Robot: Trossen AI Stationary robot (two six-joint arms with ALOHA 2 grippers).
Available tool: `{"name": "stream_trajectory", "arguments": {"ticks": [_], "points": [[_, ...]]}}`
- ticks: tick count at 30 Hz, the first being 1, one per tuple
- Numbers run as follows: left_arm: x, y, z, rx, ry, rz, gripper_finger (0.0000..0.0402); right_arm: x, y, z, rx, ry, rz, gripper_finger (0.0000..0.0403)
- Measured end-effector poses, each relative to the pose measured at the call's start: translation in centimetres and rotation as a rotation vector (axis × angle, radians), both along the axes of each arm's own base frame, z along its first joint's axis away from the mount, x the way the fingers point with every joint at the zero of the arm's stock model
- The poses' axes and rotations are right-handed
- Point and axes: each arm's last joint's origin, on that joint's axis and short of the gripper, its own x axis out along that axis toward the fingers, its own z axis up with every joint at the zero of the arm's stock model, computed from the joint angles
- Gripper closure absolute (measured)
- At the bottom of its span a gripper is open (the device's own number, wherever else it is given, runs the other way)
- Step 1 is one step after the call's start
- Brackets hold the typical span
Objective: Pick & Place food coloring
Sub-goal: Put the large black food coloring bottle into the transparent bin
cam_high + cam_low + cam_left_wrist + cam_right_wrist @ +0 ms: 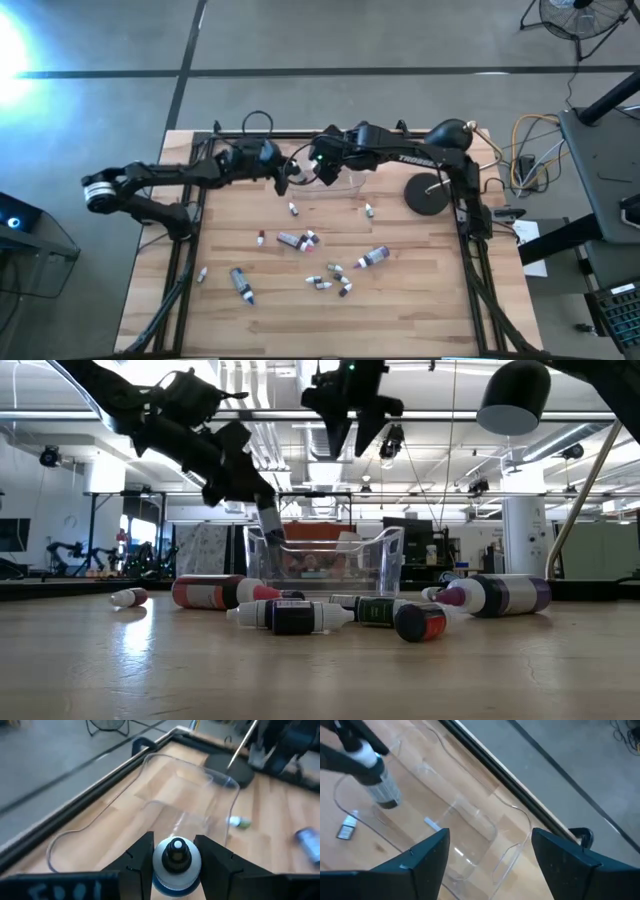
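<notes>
Here, the left gripper's fingers clamp a white-capped grey food coloring tube over the clear plastic box near the worktop's far edge. The right gripper hangs above that box, fingers spread wide and empty. Other food coloring bottles lie scattered mid-worktop.

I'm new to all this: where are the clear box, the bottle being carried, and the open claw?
clear plastic box (515,827), right wrist view, far rim.
grey bottle (382,790), right wrist view, body.
right gripper (487,857), right wrist view, between fingertips.
</notes>
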Motion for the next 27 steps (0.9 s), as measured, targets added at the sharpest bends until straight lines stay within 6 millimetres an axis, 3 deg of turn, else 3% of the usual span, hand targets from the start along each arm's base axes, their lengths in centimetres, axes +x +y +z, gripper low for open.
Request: {"name": "stream_trajectory", "arguments": {"ticks": [6,13,27], "points": [[0.8,-1.0,-0.8,0.067,0.072,-0.066,0.0299,-0.2,0.0,0.4,0.009,-0.037,-0.037,0.0145],[1.3,-1.0,-2.9,0.071,0.194,-0.097,0.0298,0.6,0.0,-0.6,0.03,-0.044,-0.037,0.0149],[2.6,-0.6,-3.8,0.048,0.227,-0.097,0.0297,1.0,0.2,-1.1,0.049,-0.039,-0.024,0.0154]]}}
